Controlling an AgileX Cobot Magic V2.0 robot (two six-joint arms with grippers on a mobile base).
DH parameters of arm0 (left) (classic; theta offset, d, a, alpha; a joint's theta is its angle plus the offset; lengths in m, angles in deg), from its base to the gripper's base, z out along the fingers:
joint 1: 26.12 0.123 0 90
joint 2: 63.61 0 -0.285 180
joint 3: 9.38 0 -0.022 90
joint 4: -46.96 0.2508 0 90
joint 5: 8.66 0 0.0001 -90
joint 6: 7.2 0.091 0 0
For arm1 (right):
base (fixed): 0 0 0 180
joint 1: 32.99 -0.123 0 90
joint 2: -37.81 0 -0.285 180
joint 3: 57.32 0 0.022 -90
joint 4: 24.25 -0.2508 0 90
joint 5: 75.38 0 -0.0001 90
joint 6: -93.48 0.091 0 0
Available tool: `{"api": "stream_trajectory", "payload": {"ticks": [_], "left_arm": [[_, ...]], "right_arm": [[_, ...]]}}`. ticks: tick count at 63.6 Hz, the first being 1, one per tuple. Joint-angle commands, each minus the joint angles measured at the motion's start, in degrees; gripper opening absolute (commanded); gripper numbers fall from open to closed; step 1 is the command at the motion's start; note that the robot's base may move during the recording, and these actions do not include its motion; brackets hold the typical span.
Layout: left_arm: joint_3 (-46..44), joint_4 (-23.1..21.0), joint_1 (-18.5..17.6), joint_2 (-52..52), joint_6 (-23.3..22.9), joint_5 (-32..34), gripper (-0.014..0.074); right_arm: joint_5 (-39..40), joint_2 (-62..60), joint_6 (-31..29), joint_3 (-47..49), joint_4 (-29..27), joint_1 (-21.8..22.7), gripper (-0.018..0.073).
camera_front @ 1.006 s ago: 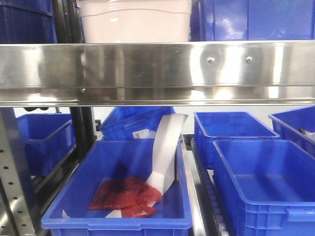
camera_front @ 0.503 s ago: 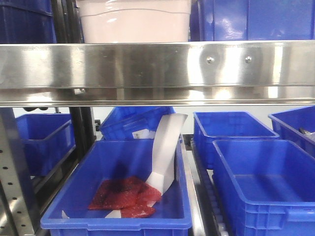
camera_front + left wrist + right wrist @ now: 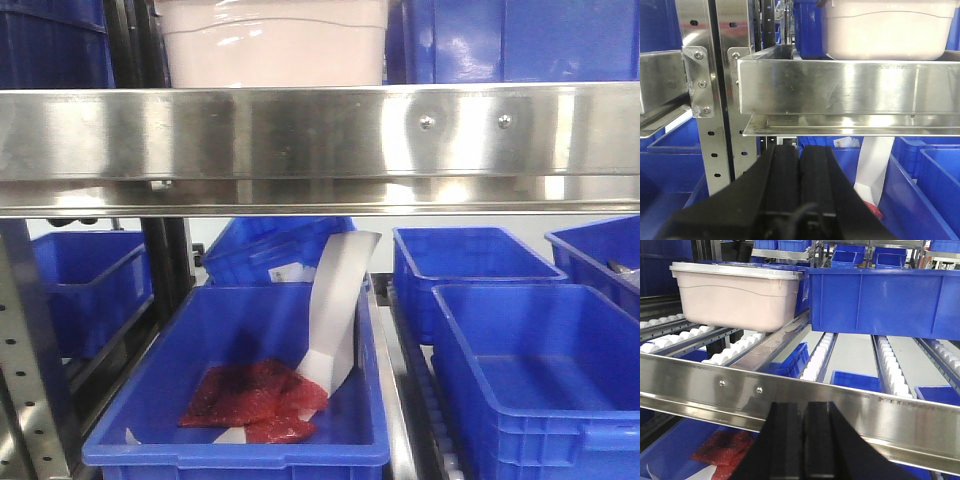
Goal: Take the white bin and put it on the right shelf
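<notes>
The white bin [image 3: 270, 40], off-white with a white lid, stands on the roller lane of the right shelf [image 3: 320, 140], behind its shiny front rail with two screw heads. Neither gripper shows in the front view. In the left wrist view my left gripper [image 3: 799, 150] is shut and empty, below the shelf rail [image 3: 840, 95] and under the white bin [image 3: 885, 30]. In the right wrist view my right gripper [image 3: 804, 405] is shut and empty, in front of the rail [image 3: 865, 407]. The white bin [image 3: 735, 295] lies up and to its left.
A big blue bin [image 3: 880, 300] stands right beside the white one on the same shelf. Below the rail, a blue bin [image 3: 240, 400] holds red packets and a white paper strip, with more blue bins [image 3: 530, 370] to the right. Perforated uprights [image 3: 720, 100] stand left.
The front view has crept a few pixels and a small reflection under the rail slid left. Nothing has been gripped, released or moved.
</notes>
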Motion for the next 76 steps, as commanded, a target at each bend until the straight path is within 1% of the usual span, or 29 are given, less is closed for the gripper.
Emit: {"api": "stream_trajectory", "payload": {"ticks": [1, 18, 20, 24, 26, 30, 33, 36, 39, 41, 45, 51, 57, 62, 68, 76], "left_arm": [[1.1, -0.1, 0.0, 0.8, -0.5, 5.4, -0.0118], [1.1, -0.1, 0.0, 0.8, -0.5, 5.4, -0.0118], [1.1, -0.1, 0.0, 0.8, -0.5, 5.4, -0.0118], [1.1, -0.1, 0.0, 0.8, -0.5, 5.4, -0.0118], [1.1, -0.1, 0.0, 0.8, -0.5, 5.4, -0.0118], [1.1, -0.1, 0.0, 0.8, -0.5, 5.4, -0.0118], [1.1, -0.1, 0.0, 0.8, -0.5, 5.4, -0.0118], [1.1, -0.1, 0.0, 0.8, -0.5, 5.4, -0.0118], [1.1, -0.1, 0.0, 0.8, -0.5, 5.4, -0.0118], [1.1, -0.1, 0.0, 0.8, -0.5, 5.4, -0.0118], [1.1, -0.1, 0.0, 0.8, -0.5, 5.4, -0.0118], [1.1, -0.1, 0.0, 0.8, -0.5, 5.4, -0.0118], [1.1, -0.1, 0.0, 0.8, -0.5, 5.4, -0.0118], [1.1, -0.1, 0.0, 0.8, -0.5, 5.4, -0.0118], [1.1, -0.1, 0.0, 0.8, -0.5, 5.4, -0.0118], [1.1, -0.1, 0.0, 0.8, -0.5, 5.4, -0.0118]], "right_arm": [[4.0, 0.5, -0.6, 1.7, -0.2, 0.1, 0.0073], [3.9, 0.5, -0.6, 1.7, 0.1, 0.1, 0.0073], [3.9, 0.5, -0.5, 1.5, 1.0, 0.1, 0.0073], [4.9, 0.5, 1.5, 0.7, 5.4, 0.1, 0.0073], [6.0, 0.5, 4.8, 0.3, 8.8, 0.1, 0.0073], [8.6, 0.5, 14.7, -0.7, 16.0, 0.1, 0.0073], [10.2, 0.5, 22.3, -1.7, 23.4, 0.1, 0.0073], [11.3, 0.5, 29.3, -3.3, 29.6, 0.1, 0.0073], [12.0, 0.5, 34.7, -4.8, 34.1, 0.4, 0.0073], [12.0, 0.5, 36.5, -5.7, 35.4, 0.8, 0.0073], [12.0, 0.4, 37.4, -7.7, 35.1, 2.5, 0.0073], [12.4, 0.0, 37.3, -10.4, 33.4, 6.5, 0.0073], [14.7, -2.0, 37.3, -13.0, 33.0, 9.1, 0.0073], [18.0, -4.9, 36.2, -16.2, 33.0, 9.9, 0.0073], [20.9, -9.0, 35.8, -20.1, 33.0, 10.0, 0.0073], [22.0, -14.9, 35.8, -24.1, 33.0, 10.0, 0.0073]]}}
